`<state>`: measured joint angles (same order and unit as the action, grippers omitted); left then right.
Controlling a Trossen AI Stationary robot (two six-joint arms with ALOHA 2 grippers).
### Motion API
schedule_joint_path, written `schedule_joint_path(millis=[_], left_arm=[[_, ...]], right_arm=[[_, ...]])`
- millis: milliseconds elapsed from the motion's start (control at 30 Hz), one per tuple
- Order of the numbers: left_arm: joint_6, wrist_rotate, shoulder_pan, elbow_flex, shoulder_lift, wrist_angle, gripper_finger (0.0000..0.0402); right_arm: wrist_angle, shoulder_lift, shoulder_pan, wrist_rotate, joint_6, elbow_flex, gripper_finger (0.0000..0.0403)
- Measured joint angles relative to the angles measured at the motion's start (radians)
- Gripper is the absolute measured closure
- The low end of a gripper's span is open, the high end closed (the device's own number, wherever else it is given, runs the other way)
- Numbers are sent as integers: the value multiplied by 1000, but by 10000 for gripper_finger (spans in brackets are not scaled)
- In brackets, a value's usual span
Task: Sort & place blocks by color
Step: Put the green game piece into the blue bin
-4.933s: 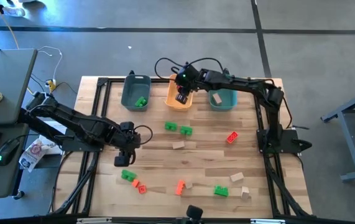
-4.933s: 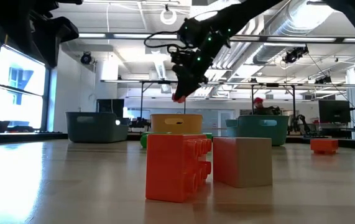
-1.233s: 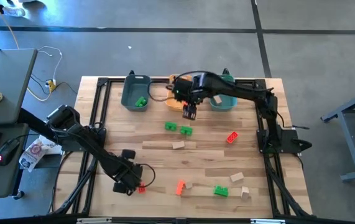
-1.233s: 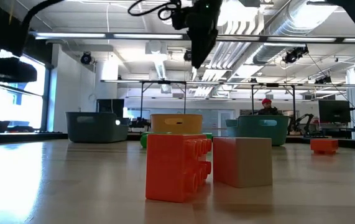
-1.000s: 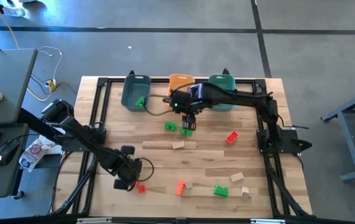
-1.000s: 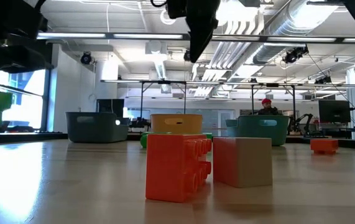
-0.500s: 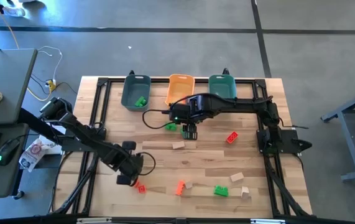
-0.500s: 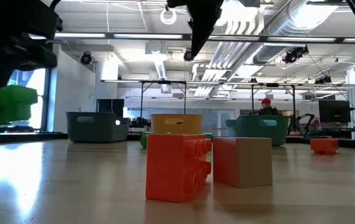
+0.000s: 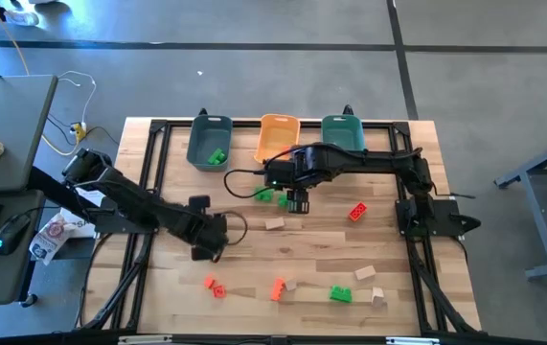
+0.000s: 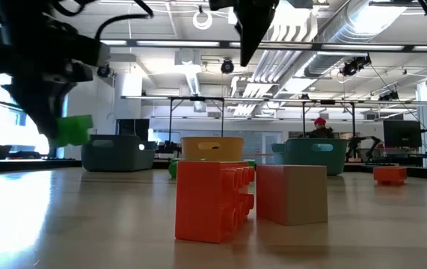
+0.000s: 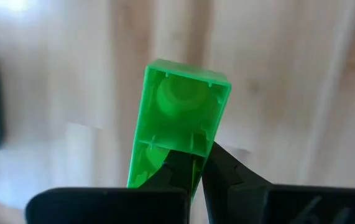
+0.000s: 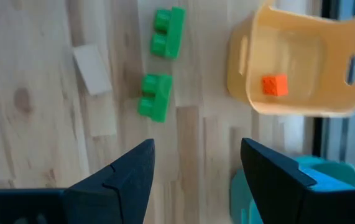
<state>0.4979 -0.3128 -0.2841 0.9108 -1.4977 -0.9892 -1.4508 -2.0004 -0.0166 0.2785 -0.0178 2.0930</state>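
Green block point(image 11: 180, 127), held: the left gripper point(image 9: 208, 240) is clamped on it, fingers pinching one end so the long axis runs straight out from the fingertips. In the low view it hangs clear of the tabletop. Landmark for all places below: the orange bin point(image 9: 276, 139), middle of 3 bins at the far edge.

1. Left gripper with its block: on the near-left side of the orange bin, well apart from it. The grey bin point(image 9: 209, 144), left neighbour of the orange bin, already holds 1 green block point(image 9: 217, 156). Judged destination; it lies away from the gripper toward the far edge, slightly left.
2. Right gripper point(image 9: 296, 198): fingers spread, empty, hovering just in front of the orange bin, over 2 loose green blocks point(image 12: 165, 30) point(image 12: 155, 96). The right arm is plainly the nearer one to these. Both lie with their long axes roughly in line with each other.
3. Orange bin contents: 1 red-orange block point(image 12: 275, 84).
4. Teal bin point(image 9: 343, 137): right neighbour of the orange bin; contents not visible.
5. Loose stock nearer than the orange bin: red-orange, tan and green blocks scattered, including a red-orange block point(image 9: 358, 212) to its near-right.
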Motion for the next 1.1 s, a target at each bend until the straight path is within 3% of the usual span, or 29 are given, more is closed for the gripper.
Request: schedule_joint_path(millis=[267, 633, 900, 1100], left_arm=[[-153, -77, 237, 2, 66, 15, 401], [-348, -88, 628, 2, 155, 86, 401], [-442, 55, 837, 2, 152, 242, 401], [-449, 73, 951, 2, 136, 255, 401]], right_arm=[[-68, 33, 0, 11, -31, 0, 178], [-70, 63, 0, 10, -31, 0, 178], [-60, 63, 0, 7, -56, 0, 178], [-40, 63, 0, 6, -136, 0, 178]])
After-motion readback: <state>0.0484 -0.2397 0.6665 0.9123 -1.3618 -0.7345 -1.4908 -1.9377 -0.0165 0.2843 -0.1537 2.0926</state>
